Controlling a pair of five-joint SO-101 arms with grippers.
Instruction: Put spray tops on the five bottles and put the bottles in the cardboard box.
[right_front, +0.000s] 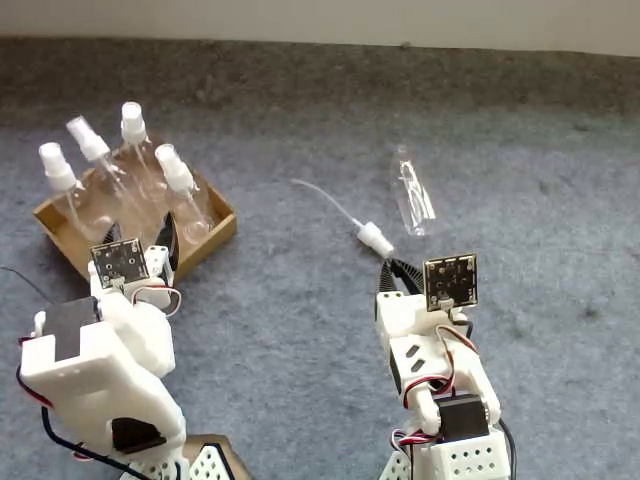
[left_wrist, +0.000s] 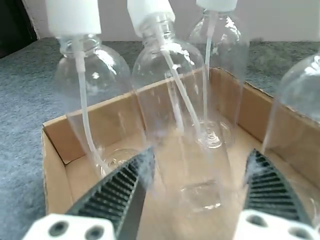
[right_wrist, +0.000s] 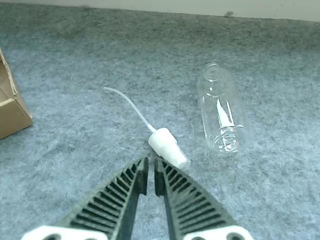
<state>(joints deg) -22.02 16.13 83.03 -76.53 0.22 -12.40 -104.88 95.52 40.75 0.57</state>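
Observation:
Several clear bottles (right_front: 130, 185) with white spray tops stand upright in the cardboard box (right_front: 215, 237) at the left. My left gripper (right_front: 142, 240) is open at the box's near side; its fingers (left_wrist: 125, 187) flank the nearest bottle (left_wrist: 182, 125) without touching it. One bare bottle (right_front: 412, 190) lies on its side on the carpet to the right, also seen as bottle (right_wrist: 222, 112). A loose spray top (right_front: 375, 238) with its long tube lies beside it. My right gripper (right_wrist: 151, 176) is shut and empty, its tips just short of the spray top (right_wrist: 167, 146).
Grey carpet (right_front: 300, 320) covers the table. A corner of the cardboard box (right_wrist: 10, 112) sits well off to the side of my right gripper. Open carpet lies between the box and the loose bottle.

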